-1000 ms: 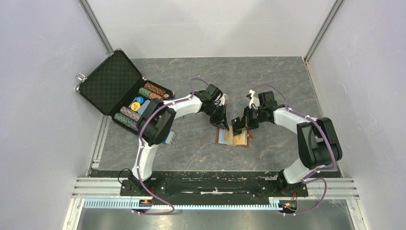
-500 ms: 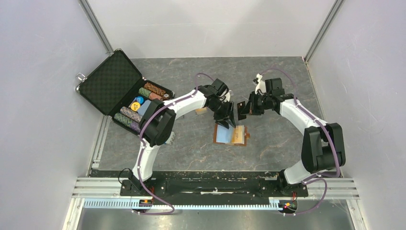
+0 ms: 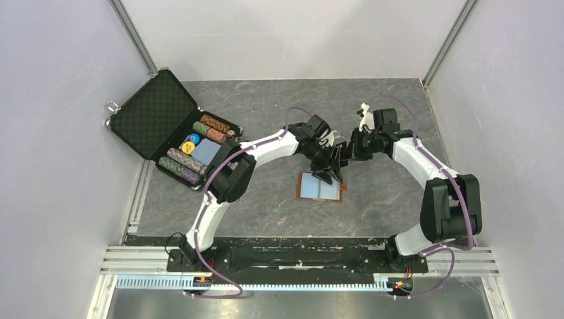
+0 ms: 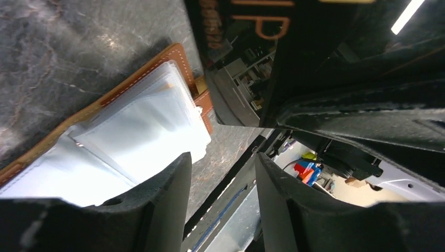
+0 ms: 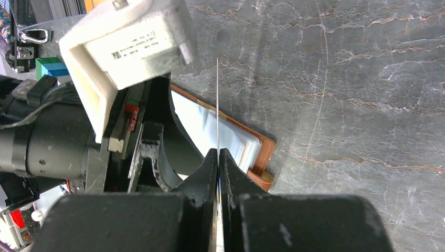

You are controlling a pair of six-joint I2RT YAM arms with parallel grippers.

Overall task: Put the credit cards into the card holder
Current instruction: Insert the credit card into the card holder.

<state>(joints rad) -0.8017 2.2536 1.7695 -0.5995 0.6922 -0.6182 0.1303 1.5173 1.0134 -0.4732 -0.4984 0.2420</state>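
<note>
Pinching a thin dark credit card (image 5: 217, 100) between its black fingers, the right gripper (image 5: 218, 157) was clamped on the card's near edge. The right wrist view therefore showed the card only as a pale line pointing away from the fingers. In the left wrist view it appeared as a dark face with orange lettering. Close beside it hung the left gripper (image 4: 223, 173), its two fingers apart and nothing between them. Whether its tips touched anything below could not be told.

Under both lay the flat tan-brown leather card holder (image 3: 321, 188), open on the grey stone-patterned table (image 3: 392, 106), with clear plastic sleeves stacked over a pale blue lining. The card looked to be above the sleeves and not yet in one, though its far edge was too fine to place. Well apart, at the table's left side, stood an open black foam-lined briefcase (image 3: 154, 113) with rows of poker chips (image 3: 178, 159).

Several things could go wrong from here:
- The sleeves looked limp with their mouths flat, so the card could ride over the plastic instead of entering.
- Nothing visibly pinned the card holder, so a push could slide it across the table.
- The grip on one narrow edge could let the card pivot.
- The two grippers were crowded enough to knock together.
</note>
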